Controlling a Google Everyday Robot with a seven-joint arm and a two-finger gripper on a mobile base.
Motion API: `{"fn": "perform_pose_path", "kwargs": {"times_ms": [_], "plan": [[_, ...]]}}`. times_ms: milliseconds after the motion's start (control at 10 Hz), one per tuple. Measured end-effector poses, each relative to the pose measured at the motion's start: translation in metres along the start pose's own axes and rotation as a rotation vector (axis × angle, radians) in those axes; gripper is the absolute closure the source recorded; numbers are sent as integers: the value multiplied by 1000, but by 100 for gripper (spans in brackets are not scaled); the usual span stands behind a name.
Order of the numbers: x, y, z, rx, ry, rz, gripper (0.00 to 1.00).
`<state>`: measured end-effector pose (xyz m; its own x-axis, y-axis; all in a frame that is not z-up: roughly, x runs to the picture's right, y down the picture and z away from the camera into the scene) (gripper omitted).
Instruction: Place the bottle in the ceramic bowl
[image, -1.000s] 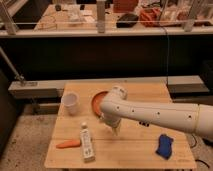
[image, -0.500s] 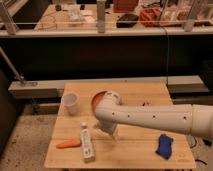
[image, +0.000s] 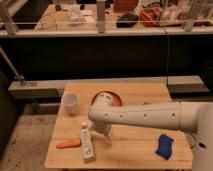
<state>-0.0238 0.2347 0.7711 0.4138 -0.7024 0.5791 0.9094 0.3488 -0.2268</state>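
Note:
The white bottle (image: 87, 142) lies flat on the wooden table (image: 135, 150) near its front left, cap pointing away from me. The orange ceramic bowl (image: 114, 97) sits behind it at the table's middle, partly hidden by my white arm, which reaches in from the right. My gripper (image: 105, 134) hangs from the arm's end just right of the bottle's upper half, low over the table. It is open and holds nothing.
A white cup (image: 70, 103) stands left of the bowl. An orange carrot (image: 67, 144) lies left of the bottle by the front edge. A blue crumpled object (image: 163, 145) rests at the front right. A railing and dark gap lie behind the table.
My arm has shifted slightly left and lower, bringing the gripper a little closer to the bottle. The bottle, bowl and cup have not moved.

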Motion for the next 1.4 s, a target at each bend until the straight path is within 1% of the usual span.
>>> {"fn": "perform_pose_path", "kwargs": {"times_ms": [100,300,500,800,900,1100,1200,1300,1400], "plan": [[-4,-8,3,-6,-5,-33,20],[-6,-14,10,-18,-7,-65,20],[-7,-14,16,-29,-7,-80,20],[-13,-20,24,-43,-9,-121,20],[-11,-16,25,-50,-7,-117,20],[-15,-21,31,-61,-11,-137,21],[-15,-21,33,-63,-13,-138,25],[-15,-23,34,-60,-13,-136,39],[-11,-19,30,-49,-9,-127,51]]}}
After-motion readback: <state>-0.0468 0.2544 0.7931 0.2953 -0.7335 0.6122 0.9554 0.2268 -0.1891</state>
